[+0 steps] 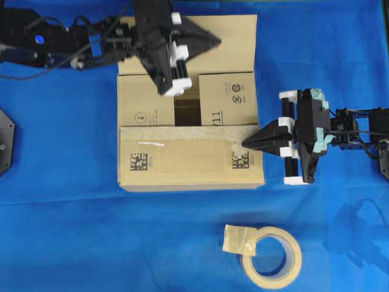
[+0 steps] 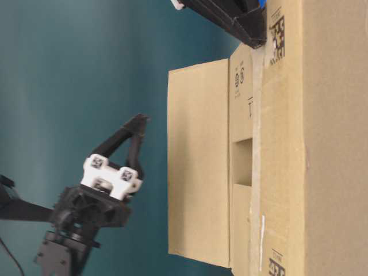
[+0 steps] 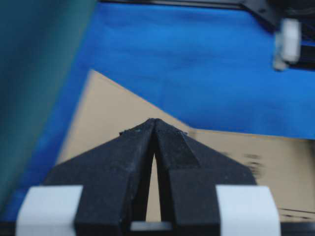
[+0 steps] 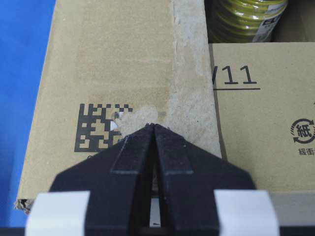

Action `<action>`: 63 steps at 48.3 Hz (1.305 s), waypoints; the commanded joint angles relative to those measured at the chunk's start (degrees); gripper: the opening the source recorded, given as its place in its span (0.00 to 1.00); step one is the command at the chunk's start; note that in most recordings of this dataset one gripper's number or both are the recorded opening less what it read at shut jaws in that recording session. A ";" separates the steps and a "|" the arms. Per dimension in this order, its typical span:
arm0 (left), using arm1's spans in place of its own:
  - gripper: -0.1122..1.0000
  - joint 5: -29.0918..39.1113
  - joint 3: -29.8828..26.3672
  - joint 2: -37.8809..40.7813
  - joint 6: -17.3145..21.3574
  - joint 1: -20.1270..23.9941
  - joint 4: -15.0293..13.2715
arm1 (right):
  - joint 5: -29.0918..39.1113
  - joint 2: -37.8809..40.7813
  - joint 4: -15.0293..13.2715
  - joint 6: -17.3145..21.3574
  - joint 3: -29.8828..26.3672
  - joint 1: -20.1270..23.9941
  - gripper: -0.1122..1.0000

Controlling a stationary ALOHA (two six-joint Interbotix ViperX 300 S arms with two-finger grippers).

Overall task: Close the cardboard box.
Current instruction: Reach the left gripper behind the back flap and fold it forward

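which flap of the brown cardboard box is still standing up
The far long flap of the brown cardboard box, by the left gripper; the other three flaps lie folded.

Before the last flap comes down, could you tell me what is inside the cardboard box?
Through the gap in the cardboard box, the right wrist view shows a yellow-green roll. The folded flaps cover everything else inside.

Brown cardboard box point(image 1: 182, 161) with black barcodes on blue cloth point(image 1: 61, 231).

Matt brown cardboard box point(image 1: 182, 164); scuffed tape.
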 commanded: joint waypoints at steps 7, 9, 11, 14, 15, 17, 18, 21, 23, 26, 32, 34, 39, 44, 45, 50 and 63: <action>0.10 10.20 -6.94 -1.05 1.76 6.33 0.00 | -0.62 -0.35 0.09 -0.09 -0.79 0.00 0.10; 0.10 12.39 -7.91 -0.79 1.85 7.65 0.00 | -0.70 -0.44 0.09 -0.09 -0.79 0.00 0.10; 0.10 14.68 -8.96 -0.09 1.85 8.96 0.00 | -0.79 -0.35 0.09 -0.09 -0.79 0.00 0.10; 0.10 18.46 -10.28 0.70 2.11 10.72 0.00 | -0.79 -0.44 0.09 -0.09 -0.79 0.00 0.10; 0.10 19.78 -10.90 0.97 2.29 11.34 0.00 | -0.79 -0.35 0.09 -0.09 -0.79 0.00 0.10; 0.10 22.68 -11.78 1.58 2.55 12.30 0.00 | -0.88 -0.35 0.09 -0.09 -0.79 -0.09 0.10; 0.10 23.99 -12.22 1.85 2.64 12.74 0.00 | -0.88 -0.44 0.09 -0.09 -0.79 0.00 0.10; 0.10 28.39 -13.80 2.81 2.81 13.89 0.09 | -1.05 -0.35 0.09 -0.18 -0.79 -0.09 0.10; 0.10 30.59 -14.41 3.52 2.90 14.33 0.09 | -1.05 -0.35 0.09 -0.09 -0.79 -0.09 0.10; 0.10 33.40 -15.21 4.31 2.99 14.94 0.18 | -1.14 -0.35 0.09 -0.18 -0.79 -0.09 0.10; 0.10 37.44 -15.82 6.06 2.99 15.21 0.18 | -1.32 -0.35 0.09 -0.18 -0.79 -0.09 0.10; 0.10 38.76 -15.91 6.42 2.99 15.03 0.18 | -1.23 -0.35 0.09 -0.18 -0.88 -0.09 0.10; 0.10 42.10 -15.91 6.77 3.08 14.85 0.18 | -1.32 -0.35 0.09 -0.18 -0.79 -0.09 0.10; 0.10 43.15 -15.91 6.68 3.08 14.50 0.18 | -1.32 -0.35 0.09 -0.18 -0.88 -0.09 0.10; 0.10 43.33 -15.91 6.59 3.08 14.41 0.18 | -1.32 -0.35 0.09 -0.18 -0.88 -0.09 0.10; 0.10 43.42 -16.00 6.50 3.08 13.62 0.18 | -1.41 -0.35 0.09 -0.18 -0.88 -0.09 0.10; 0.10 46.32 -16.88 4.04 2.90 10.28 0.18 | -1.58 -0.35 0.09 -0.18 -0.79 -0.09 0.10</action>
